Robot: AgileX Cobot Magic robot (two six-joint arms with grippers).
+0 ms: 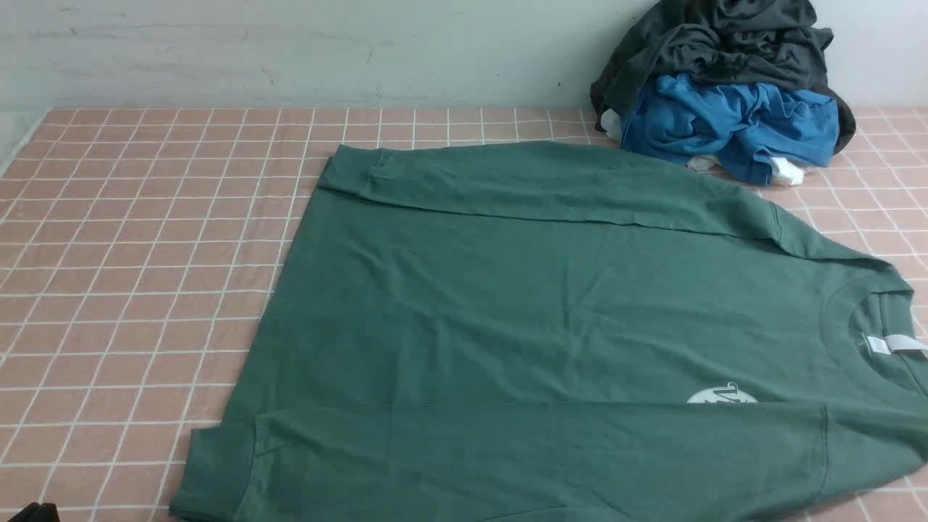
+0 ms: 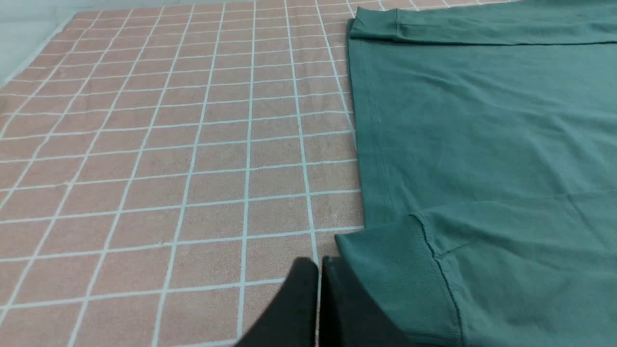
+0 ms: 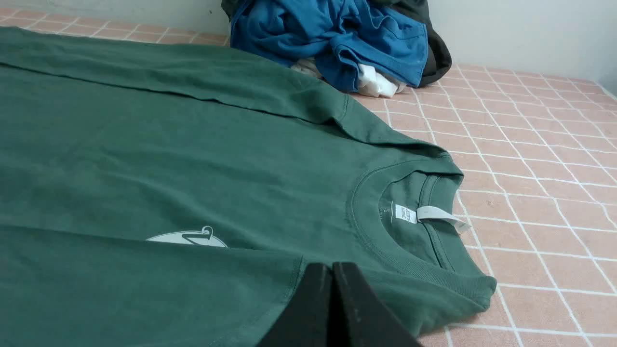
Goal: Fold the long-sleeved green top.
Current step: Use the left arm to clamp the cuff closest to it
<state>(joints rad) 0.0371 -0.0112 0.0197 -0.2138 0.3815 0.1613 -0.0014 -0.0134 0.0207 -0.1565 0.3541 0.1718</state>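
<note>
- the green top [image 1: 507,304] is seen laid flat, front up, on a pink checked cloth [image 1: 130,254], filling the front view from the centre out to 3 and 6 o'clock.
- its collar [image 1: 870,333] is turned toward 3 o'clock and its hem [image 1: 283,275] toward 9 o'clock.
- one sleeve [image 1: 551,181] is folded across the body along the 12 o'clock edge; the other sleeve [image 1: 544,457] is folded across along the 6 o'clock edge, half covering a white round print [image 1: 718,396].
- a white label [image 1: 888,344] is shown inside the collar.
- the left gripper [image 2: 318,270] is pictured with its jaws pressed together and nothing held, its tips just beside the ribbed cuff [image 2: 400,270] of the near sleeve.
- the right gripper [image 3: 332,270] is likewise pictured closed and empty-handed, over the near shoulder of the top, close to the collar; whether the fabric is touched cannot be told.
- a blue garment [image 1: 725,123] and a dark garment [image 1: 718,43] are heaped against the pale wall [image 1: 290,51] at 1 o'clock, just beside the far shoulder.
</note>
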